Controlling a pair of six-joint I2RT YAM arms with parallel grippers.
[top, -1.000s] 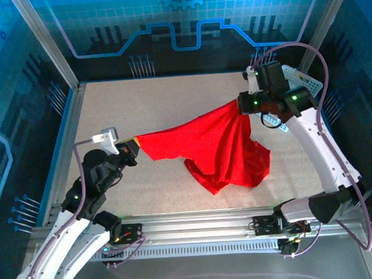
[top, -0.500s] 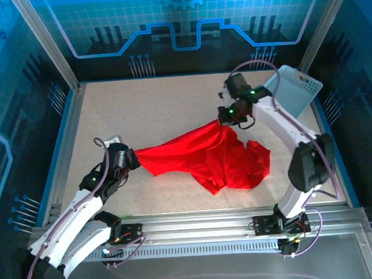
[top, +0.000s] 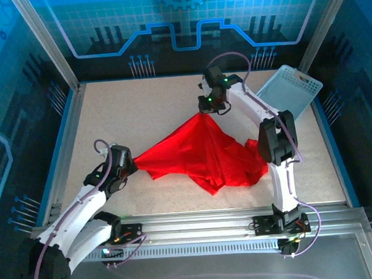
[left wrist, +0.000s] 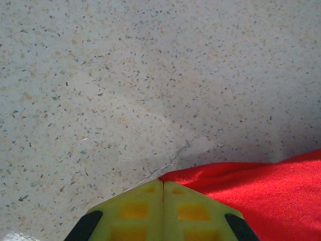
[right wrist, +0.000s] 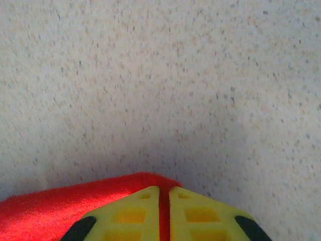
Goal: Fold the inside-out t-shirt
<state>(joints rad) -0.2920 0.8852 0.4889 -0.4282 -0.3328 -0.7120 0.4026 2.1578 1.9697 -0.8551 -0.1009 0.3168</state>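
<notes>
Top view: the red t-shirt [top: 203,154] lies bunched on the table [top: 140,110], stretched between the left tool [top: 132,163] and the right tool [top: 204,110].

Left wrist: the fingers [left wrist: 135,208] are pressed together, pinching the cloth's edge.

Right wrist: the fingers [right wrist: 130,216] nip only a thin fold, and I judge that hold could slip under tension.

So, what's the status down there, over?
Left pincer shut on red t-shirt. Right pincer shut on it too. Shirt stretched between, not folded. Basket aside, nothing blocking.
</notes>
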